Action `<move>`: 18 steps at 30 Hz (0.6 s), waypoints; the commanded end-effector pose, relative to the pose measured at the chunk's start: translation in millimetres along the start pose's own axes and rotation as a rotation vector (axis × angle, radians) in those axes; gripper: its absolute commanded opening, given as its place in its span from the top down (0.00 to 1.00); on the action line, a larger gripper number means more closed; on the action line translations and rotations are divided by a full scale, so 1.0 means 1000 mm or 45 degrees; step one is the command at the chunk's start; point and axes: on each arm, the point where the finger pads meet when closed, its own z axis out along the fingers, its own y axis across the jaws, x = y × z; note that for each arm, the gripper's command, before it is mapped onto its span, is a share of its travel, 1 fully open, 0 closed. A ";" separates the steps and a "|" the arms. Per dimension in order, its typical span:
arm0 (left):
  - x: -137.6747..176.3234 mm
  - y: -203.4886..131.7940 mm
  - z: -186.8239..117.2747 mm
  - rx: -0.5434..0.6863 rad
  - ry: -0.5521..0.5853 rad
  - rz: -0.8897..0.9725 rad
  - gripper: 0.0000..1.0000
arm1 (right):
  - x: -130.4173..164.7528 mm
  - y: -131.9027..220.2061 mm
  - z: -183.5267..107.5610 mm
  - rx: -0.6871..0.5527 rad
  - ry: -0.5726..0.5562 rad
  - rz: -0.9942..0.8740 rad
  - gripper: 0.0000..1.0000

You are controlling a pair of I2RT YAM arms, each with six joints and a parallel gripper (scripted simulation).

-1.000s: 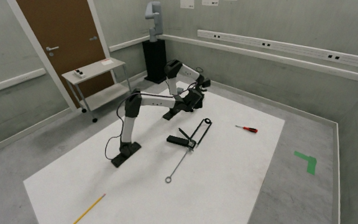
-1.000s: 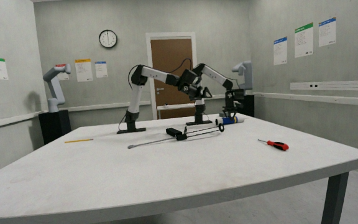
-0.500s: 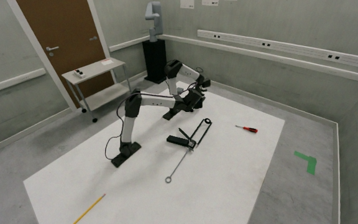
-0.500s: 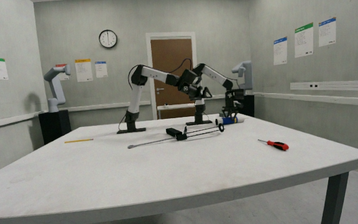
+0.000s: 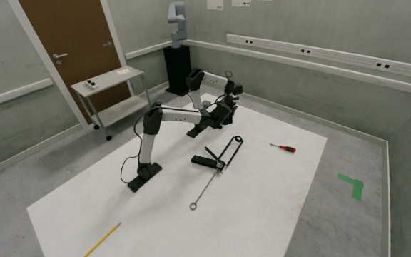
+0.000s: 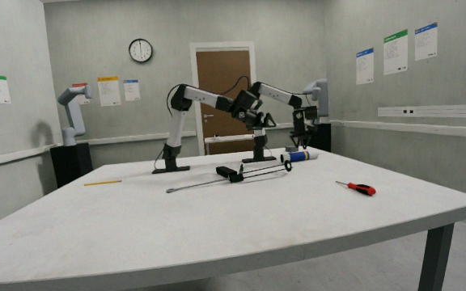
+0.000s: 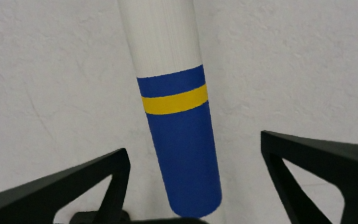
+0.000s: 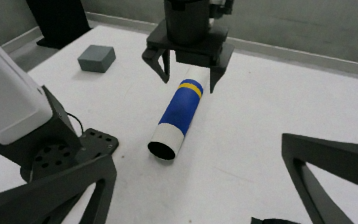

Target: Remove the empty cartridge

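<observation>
On the desk (image 5: 255, 214) (image 6: 217, 226) (image 7: 300, 65) (image 8: 280, 100), nearest you in the exterior view, lies a red and black screwdriver (image 5: 287, 148) (image 6: 362, 188). Behind it, the sealant gun (image 5: 205, 162) (image 6: 236, 177) rests with its frame empty and rod extended; a pencil (image 5: 102, 240) (image 6: 103, 183) lies well apart. Your right tool (image 5: 234, 107) (image 6: 271, 120) (image 8: 194, 154) is open, gripping nothing, above the desk. Farther back, the cartridge (image 6: 298, 156) (image 7: 182, 135) (image 8: 180, 112) lies on its side, out of the gun. Your left tool (image 5: 222, 126) (image 6: 300, 146) (image 7: 192, 148) (image 8: 189, 86) stands released over it, near a gray block (image 5: 205, 103) (image 6: 291, 149) (image 8: 97, 59).
</observation>
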 end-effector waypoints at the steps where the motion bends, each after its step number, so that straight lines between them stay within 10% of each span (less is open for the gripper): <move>1: 0.002 0.001 -0.025 -0.005 -0.003 -0.003 0.14 | -0.021 -0.008 -0.006 0.033 -0.036 -0.055 0.00; 18: 0.004 0.010 -0.149 0.152 -0.234 0.368 0.14 | -0.021 -0.008 -0.006 0.033 -0.036 -0.055 0.00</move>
